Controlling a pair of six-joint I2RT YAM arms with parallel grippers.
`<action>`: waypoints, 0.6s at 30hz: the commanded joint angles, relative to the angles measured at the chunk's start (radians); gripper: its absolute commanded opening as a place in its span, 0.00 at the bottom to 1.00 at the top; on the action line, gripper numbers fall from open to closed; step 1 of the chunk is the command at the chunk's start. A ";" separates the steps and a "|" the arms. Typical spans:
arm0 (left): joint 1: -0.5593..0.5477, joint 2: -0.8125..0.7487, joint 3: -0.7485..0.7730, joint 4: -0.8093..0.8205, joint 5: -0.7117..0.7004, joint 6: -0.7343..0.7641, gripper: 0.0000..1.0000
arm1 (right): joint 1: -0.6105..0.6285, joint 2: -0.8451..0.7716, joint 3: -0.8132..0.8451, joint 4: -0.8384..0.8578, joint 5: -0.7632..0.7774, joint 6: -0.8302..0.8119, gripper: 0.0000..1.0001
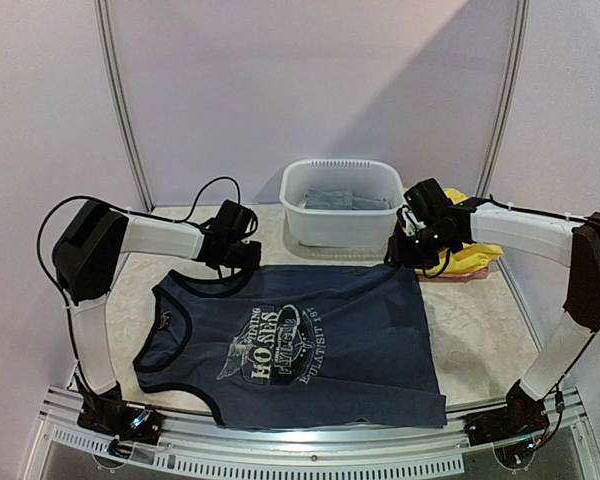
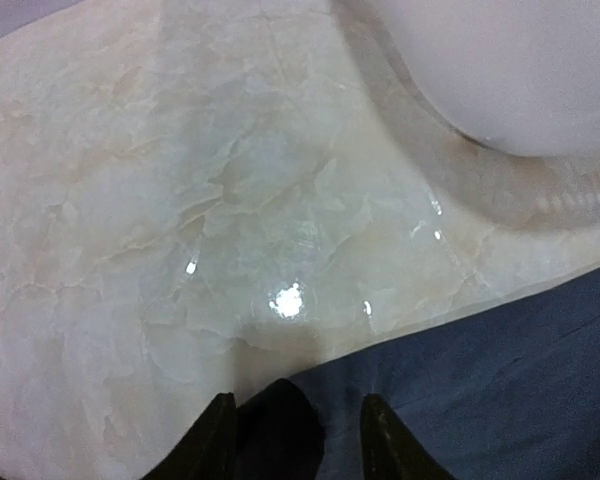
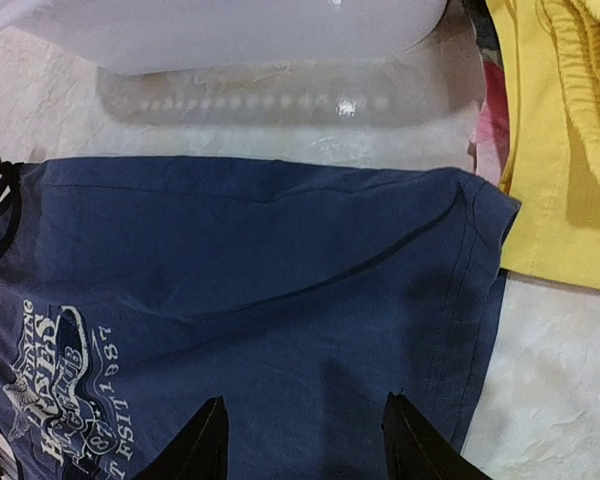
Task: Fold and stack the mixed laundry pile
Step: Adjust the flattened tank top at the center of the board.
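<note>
Left gripper [image 2: 298, 402] and right gripper [image 3: 304, 400] hang spread, pinching nothing, over the far edge of the navy fabric tank top with white chest print [image 1: 310, 345], which lies flat mid-table. We judge folding comes next, and it needs fresh pinches.

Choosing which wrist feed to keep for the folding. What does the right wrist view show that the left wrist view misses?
Only the right wrist view: the white print on the navy tank top, the yellow garment beside its corner, a strip of reddish cloth, and the right pincer, open. Only the left wrist view: the left pincer, open over the top's edge. Both: the navy tank top, the white basin and the marbled table.
</note>
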 commanded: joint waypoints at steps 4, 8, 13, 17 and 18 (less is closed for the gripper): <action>0.016 0.082 0.049 -0.047 0.054 -0.007 0.31 | -0.002 -0.137 -0.137 0.057 -0.043 0.014 0.54; 0.019 0.082 0.032 -0.027 0.039 -0.021 0.01 | -0.002 -0.195 -0.176 0.052 -0.016 0.014 0.54; 0.049 0.109 0.045 -0.010 0.013 -0.041 0.00 | -0.002 -0.217 -0.197 0.056 -0.011 0.013 0.54; 0.088 0.117 0.067 0.000 0.017 -0.037 0.00 | -0.001 -0.213 -0.204 0.065 -0.014 0.014 0.54; 0.098 0.118 0.076 0.000 0.020 -0.034 0.00 | -0.002 -0.213 -0.204 0.066 -0.015 0.014 0.54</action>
